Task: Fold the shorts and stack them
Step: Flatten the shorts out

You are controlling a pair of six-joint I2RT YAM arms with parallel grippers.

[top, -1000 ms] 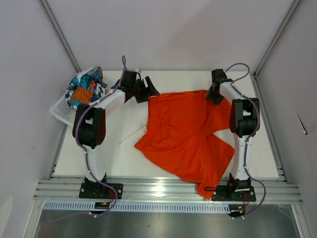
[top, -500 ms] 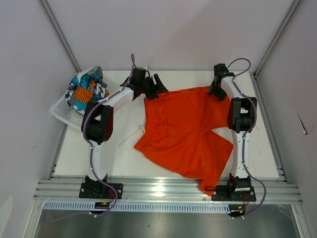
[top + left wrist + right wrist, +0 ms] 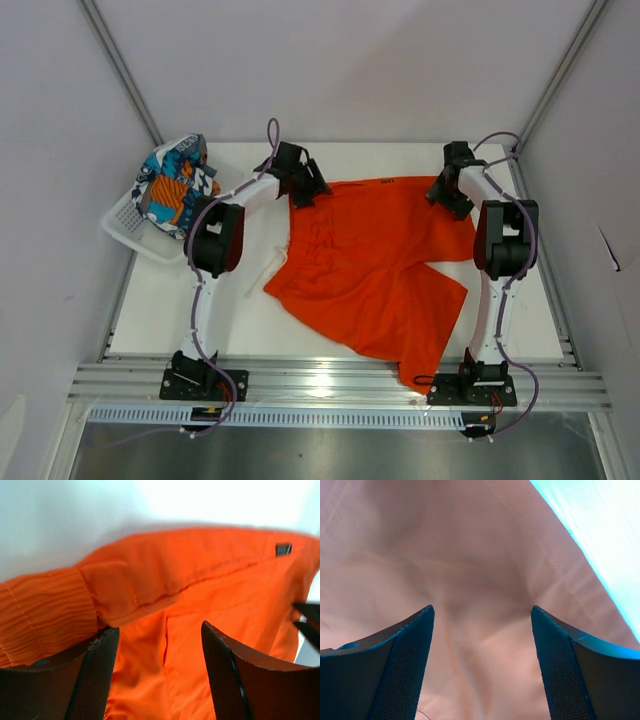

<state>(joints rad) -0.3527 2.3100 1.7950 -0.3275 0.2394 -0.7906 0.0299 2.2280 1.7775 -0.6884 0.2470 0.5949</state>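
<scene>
STEP: flattening before the first fold, as judged | orange shorts [image 3: 375, 260] are spread mid-frame on desk [image 3: 240, 320] | patterned shorts [image 3: 175, 180] are kept in basket [image 3: 125, 225], upper left | left jaws and right jaws are released, set over upper corners | NEXT: upper edge must be pinched and folded over.

The orange shorts [image 3: 370, 260] are spread open and mostly flat on the desk [image 3: 250, 320]. The waistband [image 3: 45, 610], ribbed and gathered, is laid along the left side, and the legs are pointed to the right, one slanting toward the near edge. The near leg is draped over that edge. Loose wrinkles are seen across the middle. A white drawstring [image 3: 262, 272] is trailed out to the left, and a small dark tag [image 3: 283, 549] is sewn midway along the far side. The patterned shorts [image 3: 172, 185] are bunched in the basket [image 3: 125, 225] at the far left, well apart.
</scene>
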